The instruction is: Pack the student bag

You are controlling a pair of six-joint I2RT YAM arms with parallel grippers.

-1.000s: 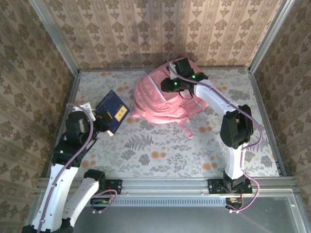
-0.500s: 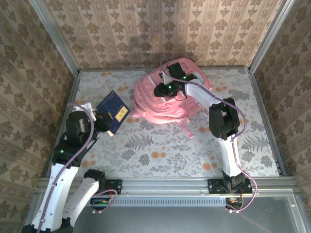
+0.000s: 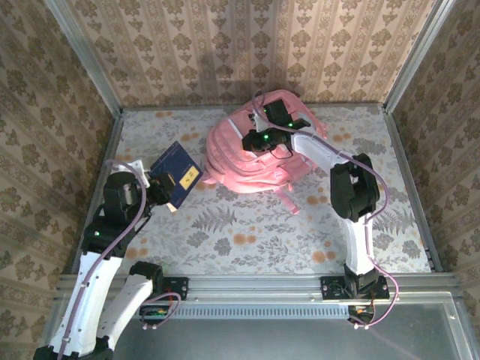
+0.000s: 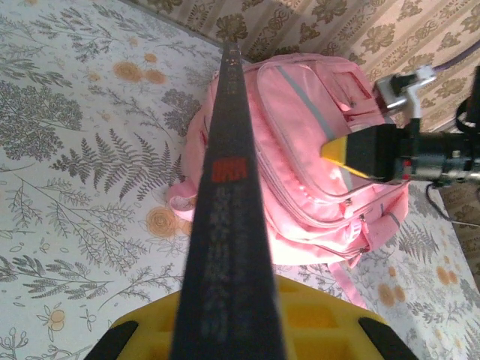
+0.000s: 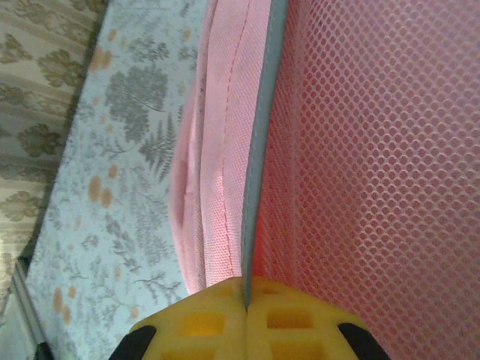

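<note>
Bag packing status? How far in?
Done: the left pincer grips the dark blue rectangular book, held left of the large pink fabric backpack. In hand: the right pincer is shut on the backpack's grey-trimmed edge, likely to open it. Left: getting the book inside. It is outside the backpack for now, and nothing looks packed.

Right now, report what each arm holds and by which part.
Left jaws: blue book, by its near end. Right jaws: student bag, pinched at its grey-trimmed edge.
</note>
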